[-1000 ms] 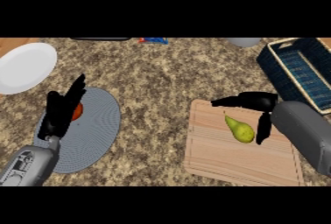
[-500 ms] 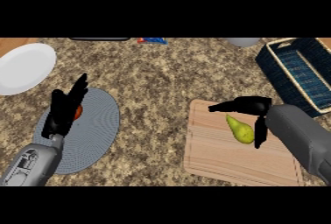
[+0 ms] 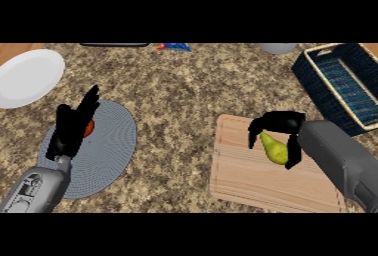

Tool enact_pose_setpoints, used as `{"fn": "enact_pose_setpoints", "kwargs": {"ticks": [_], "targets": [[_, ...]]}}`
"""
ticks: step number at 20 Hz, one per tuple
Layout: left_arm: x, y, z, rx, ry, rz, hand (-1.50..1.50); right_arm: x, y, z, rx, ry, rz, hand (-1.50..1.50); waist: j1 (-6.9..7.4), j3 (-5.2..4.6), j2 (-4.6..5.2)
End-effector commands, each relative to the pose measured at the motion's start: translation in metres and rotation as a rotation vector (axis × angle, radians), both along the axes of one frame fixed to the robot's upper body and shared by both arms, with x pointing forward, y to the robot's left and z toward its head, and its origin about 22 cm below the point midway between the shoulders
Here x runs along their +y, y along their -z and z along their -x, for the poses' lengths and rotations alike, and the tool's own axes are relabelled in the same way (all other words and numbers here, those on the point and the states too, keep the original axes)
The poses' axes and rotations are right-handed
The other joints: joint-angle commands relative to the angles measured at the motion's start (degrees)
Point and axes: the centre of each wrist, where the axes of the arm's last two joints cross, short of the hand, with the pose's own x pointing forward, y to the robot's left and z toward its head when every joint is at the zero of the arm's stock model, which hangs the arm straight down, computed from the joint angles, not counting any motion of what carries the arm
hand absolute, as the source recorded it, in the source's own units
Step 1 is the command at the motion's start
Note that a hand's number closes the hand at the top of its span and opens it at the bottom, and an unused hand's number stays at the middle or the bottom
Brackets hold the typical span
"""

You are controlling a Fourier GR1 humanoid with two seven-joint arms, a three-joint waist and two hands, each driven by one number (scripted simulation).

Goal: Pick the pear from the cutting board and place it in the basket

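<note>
While its fingers arch over the pear [image 3: 275, 149], the right hand [image 3: 279, 123] has not yet closed on it.
Pear lies on the cutting board [image 3: 255, 177], just under the hand, thumb at its 3 o'clock side. Curl both sides round before lifting toward the basket [image 3: 316, 84] at 1 o'clock. Left hand [image 3: 72, 129] rests open at 9 o'clock.

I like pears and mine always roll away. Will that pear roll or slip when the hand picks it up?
It might. The pear lies on its side on the flat board, and its rounded body could roll if nudged. Its skin looks smooth, so it may slip. The right hand curves over its top, which probably helps steady it.
</note>
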Motion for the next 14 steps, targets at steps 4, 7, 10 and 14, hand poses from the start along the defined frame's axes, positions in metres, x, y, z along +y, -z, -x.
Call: {"fn": "enact_pose_setpoints", "kwargs": {"ticks": [4,7,10,14], "targets": [[-0.002,-0.005,0.001,0.006,0.003,0.004,0.00,-0.007,0.009,0.004,-0.033,-0.107,-0.122,1.50,0.14,0.26,0.24],[0.014,0.011,0.002,0.021,-0.020,-0.007,0.00,0.026,-0.003,-0.008,-0.201,0.128,0.036,1.50,-1.47,0.10,-0.32],[0.008,0.006,0.002,0.035,-0.034,-0.001,0.00,0.014,-0.017,-0.021,-0.354,0.430,0.262,1.50,-1.93,-0.05,-1.18],[0.003,-0.007,-0.006,0.001,-0.044,-0.008,0.00,0.057,-0.032,-0.033,-0.535,0.584,0.382,1.50,-2.56,-0.03,-1.41]]}}
